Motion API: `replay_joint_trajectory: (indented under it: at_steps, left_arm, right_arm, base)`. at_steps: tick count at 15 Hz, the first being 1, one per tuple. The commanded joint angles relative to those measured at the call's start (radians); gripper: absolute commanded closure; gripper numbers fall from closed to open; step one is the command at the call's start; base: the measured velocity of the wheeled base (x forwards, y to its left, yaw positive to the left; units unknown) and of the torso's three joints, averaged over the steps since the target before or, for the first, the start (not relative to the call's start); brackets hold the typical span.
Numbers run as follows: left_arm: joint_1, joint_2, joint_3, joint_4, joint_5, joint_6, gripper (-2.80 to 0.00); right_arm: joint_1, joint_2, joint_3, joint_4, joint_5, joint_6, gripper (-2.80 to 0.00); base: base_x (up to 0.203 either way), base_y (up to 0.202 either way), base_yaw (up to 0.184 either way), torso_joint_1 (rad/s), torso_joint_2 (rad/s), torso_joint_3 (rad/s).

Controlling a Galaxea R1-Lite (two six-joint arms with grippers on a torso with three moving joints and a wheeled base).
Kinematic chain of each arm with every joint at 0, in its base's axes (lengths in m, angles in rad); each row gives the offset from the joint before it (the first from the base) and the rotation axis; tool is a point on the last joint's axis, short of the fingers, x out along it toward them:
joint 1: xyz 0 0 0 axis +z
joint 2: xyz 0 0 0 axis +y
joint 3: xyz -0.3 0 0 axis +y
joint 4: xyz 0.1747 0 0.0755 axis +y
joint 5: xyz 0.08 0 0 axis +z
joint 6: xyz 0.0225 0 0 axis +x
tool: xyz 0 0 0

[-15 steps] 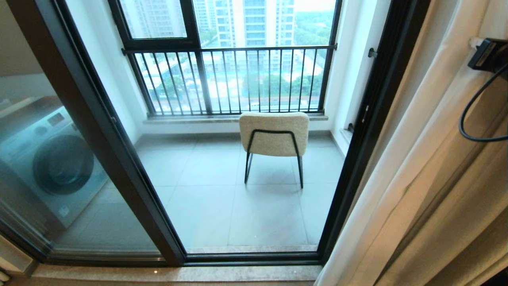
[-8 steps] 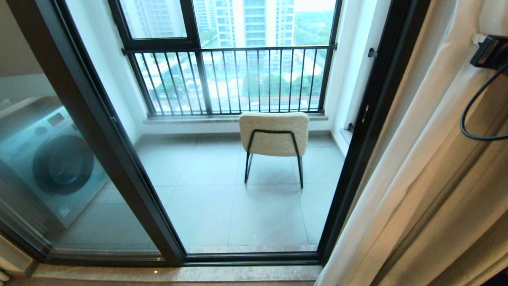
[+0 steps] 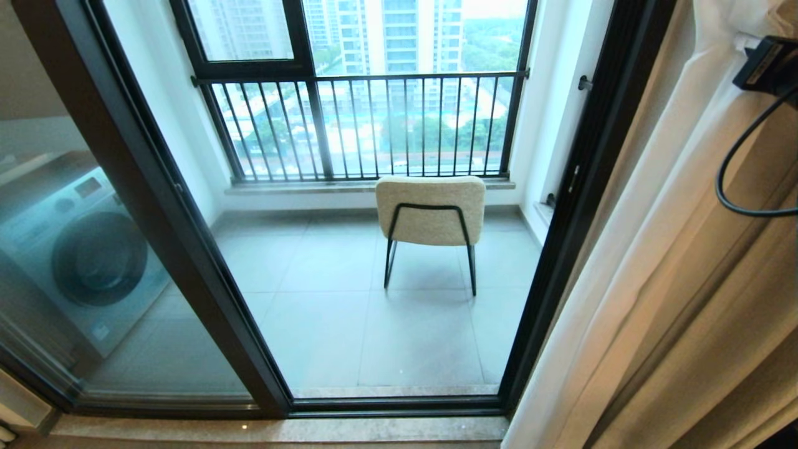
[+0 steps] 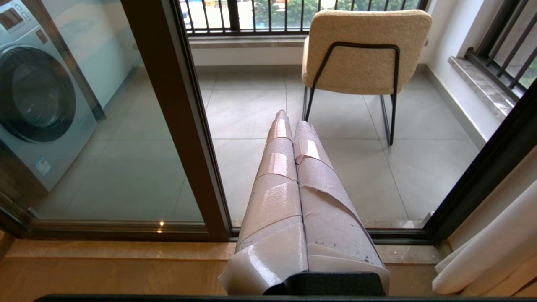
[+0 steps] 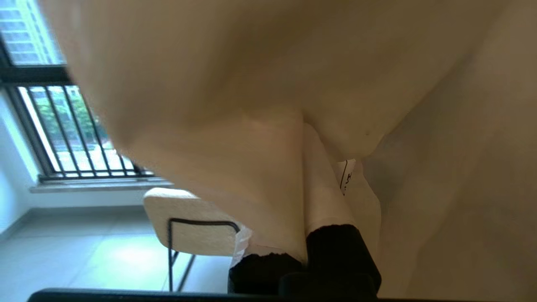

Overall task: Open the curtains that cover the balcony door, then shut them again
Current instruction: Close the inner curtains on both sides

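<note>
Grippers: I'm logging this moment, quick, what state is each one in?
Left gripper: shut, holding nothing, pointed toward the balcony door.
Right gripper: shut on the curtains, fabric pinched between its fingers.

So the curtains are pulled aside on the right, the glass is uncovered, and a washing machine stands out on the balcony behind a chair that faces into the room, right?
Nearly. The chair faces away from the room: the head view shows its back, toward the railing. The rest holds: curtains bunched right, door uncovered, washing machine behind the left pane.
</note>
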Motion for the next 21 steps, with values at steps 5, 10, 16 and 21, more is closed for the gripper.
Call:
replay_joint_trajectory:
  at_steps: [5,10,16,21]
  left_arm:
    - [0.001,0.0,0.0,0.0,0.001,0.0,0.0]
    - [0.001,0.0,0.0,0.0,0.001,0.0,0.0]
    - [0.001,0.0,0.0,0.0,0.001,0.0,0.0]
    - [0.001,0.0,0.0,0.0,0.0,-0.003,0.0]
  right_arm:
    - [0.065,-0.002,-0.032,-0.014,-0.001,-0.001,0.0]
    - [0.065,0.012,-0.06,-0.014,-0.001,0.002,0.0]
    - [0.064,0.014,-0.059,-0.012,0.0,0.002,0.0]
    - [0.064,0.025,-0.074,-0.011,0.0,0.002,0.0]
  base:
    - [0.0,0.0,0.0,0.0,0.0,0.0]
    - [0.0,0.0,0.0,0.0,0.0,0.0]
    - [0.0,0.0,0.0,0.0,0.0,0.0]
    - [0.0,0.0,0.0,0.0,0.0,0.0]
